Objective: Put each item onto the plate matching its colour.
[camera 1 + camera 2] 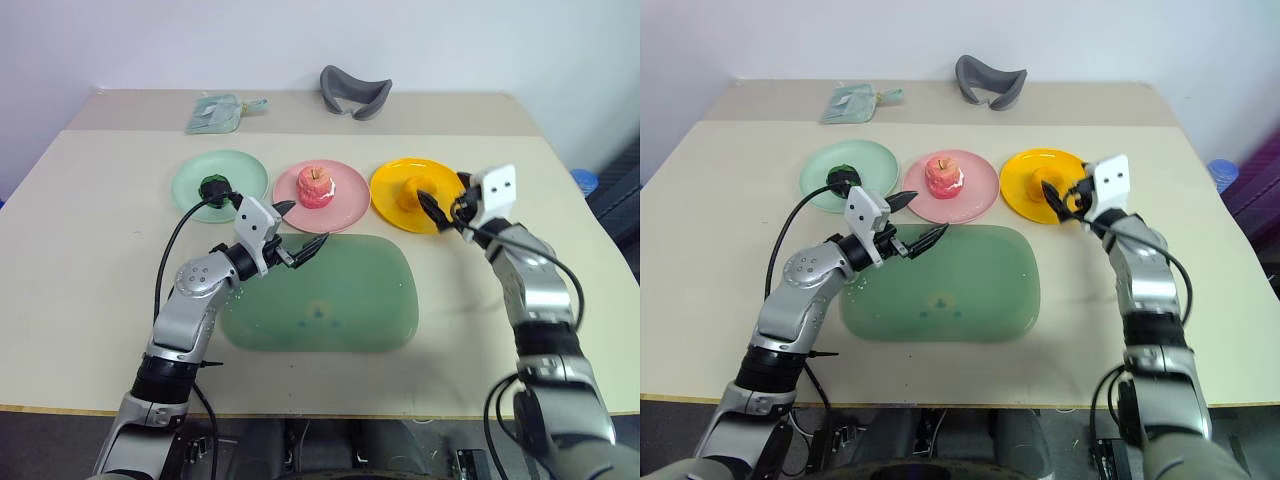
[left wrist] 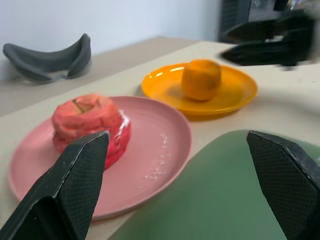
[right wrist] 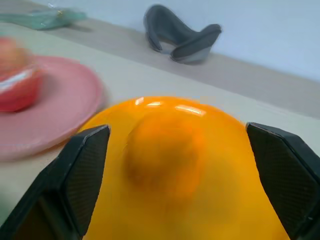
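On the tabletop [image 1: 90, 250], each item sits on its matching plate: dark lump [image 1: 213, 187] on mint plate [image 1: 190, 178], apple [image 1: 317, 185] on pink plate [image 1: 345, 205], orange [image 1: 412, 190] on yellow plate [image 1: 392, 210]. Left gripper [image 1: 300, 232] over the green tray [image 1: 350, 300] and right gripper [image 1: 445, 215] both have released, empty jaws. Wrist views reveal gaping fingers [image 3: 85, 170].

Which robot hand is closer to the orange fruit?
The right. The right gripper sits open at the edge of the yellow plate, right beside the orange fruit. The left gripper hangs open over the green tray, farther away.
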`<state>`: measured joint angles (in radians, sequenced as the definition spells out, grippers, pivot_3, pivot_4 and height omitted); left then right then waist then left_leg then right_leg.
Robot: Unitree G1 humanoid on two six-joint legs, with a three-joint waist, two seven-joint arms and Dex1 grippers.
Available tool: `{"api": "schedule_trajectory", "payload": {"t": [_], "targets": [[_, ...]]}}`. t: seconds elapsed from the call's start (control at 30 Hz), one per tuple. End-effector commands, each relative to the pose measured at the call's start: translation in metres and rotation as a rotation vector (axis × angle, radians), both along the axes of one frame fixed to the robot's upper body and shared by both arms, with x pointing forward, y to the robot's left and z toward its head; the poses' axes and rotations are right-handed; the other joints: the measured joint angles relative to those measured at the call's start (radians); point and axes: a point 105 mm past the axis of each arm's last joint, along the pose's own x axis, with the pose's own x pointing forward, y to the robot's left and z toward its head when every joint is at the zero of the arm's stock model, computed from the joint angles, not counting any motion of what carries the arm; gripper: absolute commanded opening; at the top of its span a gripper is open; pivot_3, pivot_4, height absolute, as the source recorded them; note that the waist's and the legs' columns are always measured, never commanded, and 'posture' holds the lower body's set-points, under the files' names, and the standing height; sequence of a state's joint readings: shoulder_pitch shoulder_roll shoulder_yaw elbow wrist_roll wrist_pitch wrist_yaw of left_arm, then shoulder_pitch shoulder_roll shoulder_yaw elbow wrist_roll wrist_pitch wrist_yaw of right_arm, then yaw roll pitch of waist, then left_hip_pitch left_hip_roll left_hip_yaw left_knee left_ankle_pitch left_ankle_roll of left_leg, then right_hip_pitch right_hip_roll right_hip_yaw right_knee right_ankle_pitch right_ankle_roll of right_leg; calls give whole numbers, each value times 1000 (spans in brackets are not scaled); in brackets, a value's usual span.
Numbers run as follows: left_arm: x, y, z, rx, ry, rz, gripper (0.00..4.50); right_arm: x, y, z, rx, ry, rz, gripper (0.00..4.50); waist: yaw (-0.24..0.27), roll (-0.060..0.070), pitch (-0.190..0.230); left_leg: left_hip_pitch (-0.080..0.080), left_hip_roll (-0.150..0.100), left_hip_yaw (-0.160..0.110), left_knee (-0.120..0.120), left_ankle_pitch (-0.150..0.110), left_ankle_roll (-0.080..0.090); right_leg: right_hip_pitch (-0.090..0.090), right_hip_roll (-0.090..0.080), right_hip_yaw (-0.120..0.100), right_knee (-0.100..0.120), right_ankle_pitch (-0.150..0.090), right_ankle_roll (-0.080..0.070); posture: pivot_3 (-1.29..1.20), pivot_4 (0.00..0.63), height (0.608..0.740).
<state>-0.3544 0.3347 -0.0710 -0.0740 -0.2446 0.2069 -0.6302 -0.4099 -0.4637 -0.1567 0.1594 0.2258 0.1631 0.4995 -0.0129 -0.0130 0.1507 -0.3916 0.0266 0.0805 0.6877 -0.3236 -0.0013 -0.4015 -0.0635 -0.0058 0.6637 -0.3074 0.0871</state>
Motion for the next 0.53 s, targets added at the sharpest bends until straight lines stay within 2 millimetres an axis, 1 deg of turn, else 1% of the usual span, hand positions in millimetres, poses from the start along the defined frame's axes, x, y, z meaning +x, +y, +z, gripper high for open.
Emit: {"api": "schedule_trajectory", "payload": {"t": [0.03, 0.17, 0.23, 0.4, 0.53], "targets": [[-2, 14, 8, -34, -30, 19, 4500, -30, 12, 20, -7, -65, 62, 4426, -1, 0, 0, 0, 0, 0, 0, 0, 0, 0, 0, 0, 0, 0, 0, 0, 150, 740], [-16, 25, 3, -33, -2, -13, 4500, -64, 22, 0, 34, 4, 101, 4426, -1, 0, 0, 1, 0, 0, -1, 0, 0, 0, 0, 0, 0, 0, 0, 0, 150, 740], [-26, 41, 2, -18, 10, 1, 4500, -79, 21, -11, 34, 42, 94, 4426, 0, 0, 0, 1, 0, 0, -2, 0, 0, 0, 0, 0, -1, 0, 0, 0, 150, 740], [-44, 63, -1, 16, 55, 16, 4500, -97, 9, -26, 22, 102, 61, 4426, 0, 0, 0, 2, 0, 0, -2, 0, 0, 1, -1, 1, -1, 0, 0, 0, 150, 740], [-52, 65, -4, 43, 86, 0, 4500, -100, -7, -36, 26, 130, 34, 4426, 3, 0, 0, 3, -1, 0, -2, 0, 0, 2, -1, 0, -1, 0, 0, 0, 150, 740]]}}
